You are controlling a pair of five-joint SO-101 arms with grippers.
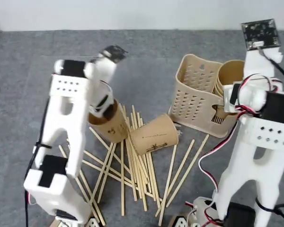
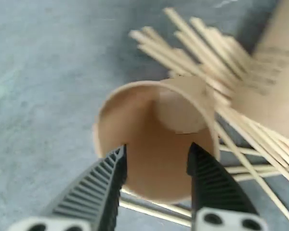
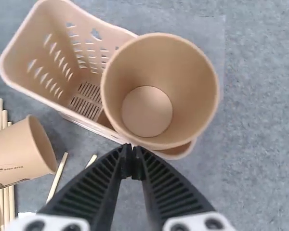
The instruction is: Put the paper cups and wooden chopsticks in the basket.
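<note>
Over the basket point(image 1: 194, 101), right gripper point(image 3: 132, 161) is shut and empty beside upright cup point(image 3: 159, 91) — nearby, left gripper point(image 2: 156, 175) gapes around tilted cup point(image 2: 154, 139), unclosed.

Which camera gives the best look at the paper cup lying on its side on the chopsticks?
The high view: the lying cup shows whole, resting across the chopsticks. The right wrist view catches its mouth end at the frame edge; the left wrist view, a stretch of its printed wall.
</note>
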